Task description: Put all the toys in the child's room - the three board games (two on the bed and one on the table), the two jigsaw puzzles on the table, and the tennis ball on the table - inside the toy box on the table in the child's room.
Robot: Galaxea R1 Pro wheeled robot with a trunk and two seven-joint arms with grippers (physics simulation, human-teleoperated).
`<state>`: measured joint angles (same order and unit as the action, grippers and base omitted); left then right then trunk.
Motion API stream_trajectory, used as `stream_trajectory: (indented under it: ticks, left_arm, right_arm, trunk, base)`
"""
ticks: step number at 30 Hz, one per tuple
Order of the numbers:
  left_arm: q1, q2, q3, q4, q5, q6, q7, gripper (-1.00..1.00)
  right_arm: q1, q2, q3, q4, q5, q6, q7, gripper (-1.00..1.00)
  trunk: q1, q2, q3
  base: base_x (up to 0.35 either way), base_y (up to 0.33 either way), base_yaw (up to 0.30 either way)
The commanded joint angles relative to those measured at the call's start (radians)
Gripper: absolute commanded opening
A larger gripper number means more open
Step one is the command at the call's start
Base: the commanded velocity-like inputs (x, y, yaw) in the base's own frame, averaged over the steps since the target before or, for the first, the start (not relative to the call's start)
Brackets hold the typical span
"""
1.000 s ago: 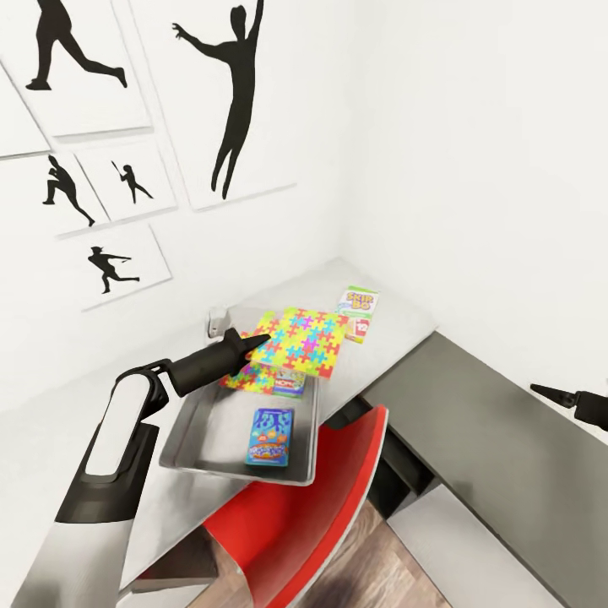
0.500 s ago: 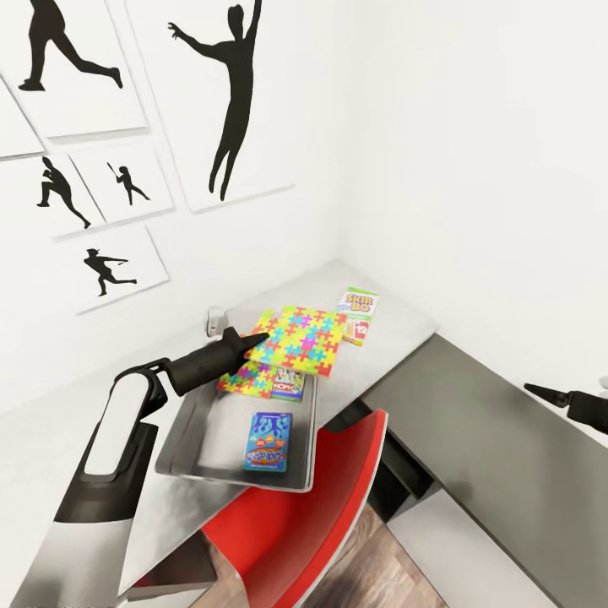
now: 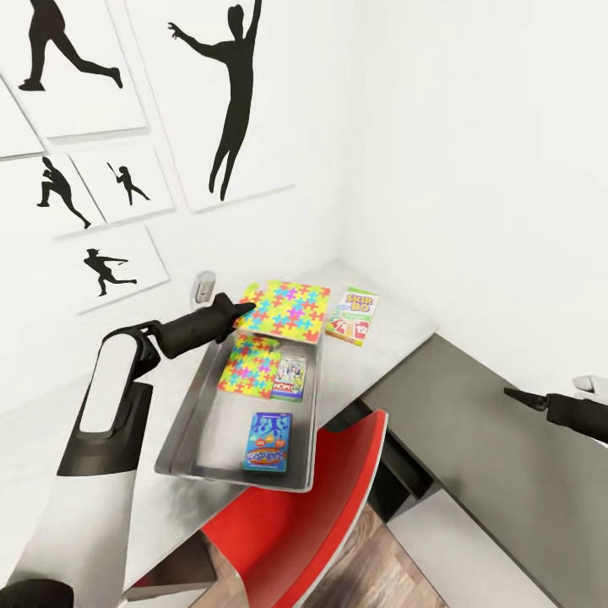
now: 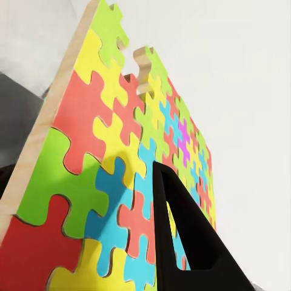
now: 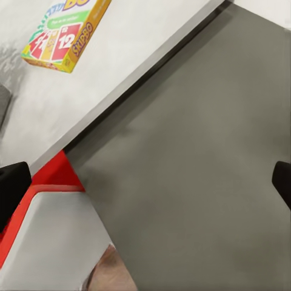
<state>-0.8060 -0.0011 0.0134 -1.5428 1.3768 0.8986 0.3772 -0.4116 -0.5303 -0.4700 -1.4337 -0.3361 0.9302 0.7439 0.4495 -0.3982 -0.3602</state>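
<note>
Since the earlier frame, the left gripper (image 3: 239,311) had carried the jigsaw puzzle (image 3: 284,309) back off the toy box (image 3: 192,414), jaws clamped on its edge. Next, seemingly, lowering it inside. The right gripper (image 3: 517,398) idled, jaws apart, empty.

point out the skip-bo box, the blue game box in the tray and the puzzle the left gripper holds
Yellow-and-green Skip-Bo card box (image 3: 354,315): head view, middle of its lid.
Blue board game box (image 3: 268,441): head view, centre of its cover.
Multicoloured jigsaw puzzle board (image 3: 285,307): head view, middle of its top face.

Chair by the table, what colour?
Red, glossy. The chair shows best in the head view, tucked under the table's edge.
</note>
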Motion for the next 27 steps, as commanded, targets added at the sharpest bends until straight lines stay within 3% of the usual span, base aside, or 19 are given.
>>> stream_trajectory:
  ticks: [1, 4, 7, 11, 20, 27]
  left_arm:
    - [-0.013, 0.001, 0.004, 0.003, 0.012, 0.002, 0.055, -1.00]
    - [-0.018, 0.002, 0.006, 0.004, 0.012, 0.001, 0.080, -1.00]
    - [-0.037, 0.008, 0.019, 0.011, 0.011, 0.000, 0.152, -1.00]
    - [-0.063, 0.008, 0.040, 0.050, 0.010, -0.001, 0.203, -1.00]
    - [-0.120, -0.001, 0.037, 0.189, -0.006, -0.070, 0.234, -1.00]
    - [-0.136, -0.002, 0.017, 0.240, -0.014, -0.114, 0.235, -1.00]
  right_arm:
    - [-0.001, -0.001, 0.001, -0.004, 0.002, 0.006, 0.017, 1.00]
    - [-0.001, -0.002, 0.001, -0.005, 0.002, 0.008, 0.025, 1.00]
    - [-0.001, -0.004, 0.002, -0.007, 0.003, 0.027, 0.054, 1.00]
    - [-0.001, -0.006, 0.002, -0.009, 0.004, 0.050, 0.074, 1.00]
    - [-0.001, -0.007, 0.005, -0.016, 0.005, 0.067, 0.087, 1.00]
    - [0.000, -0.009, 0.006, -0.017, 0.005, 0.069, 0.088, 1.00]
  trunk:
    - [0.001, -0.002, -0.002]
    - [0.001, -0.002, -0.002]
    - [0.001, -0.002, -0.002]
    - [0.001, -0.002, -0.002]
    - [0.001, -0.002, -0.007]
    - [0.001, -0.002, -0.017]
  base:
    - [0.000, 0.000, 0.000]
    - [0.000, 0.000, 0.000]
    - [0.000, 0.000, 0.000]
    - [0.000, 0.000, 0.000]
    - [0.000, 0.000, 0.000]
    - [0.000, 0.000, 0.000]
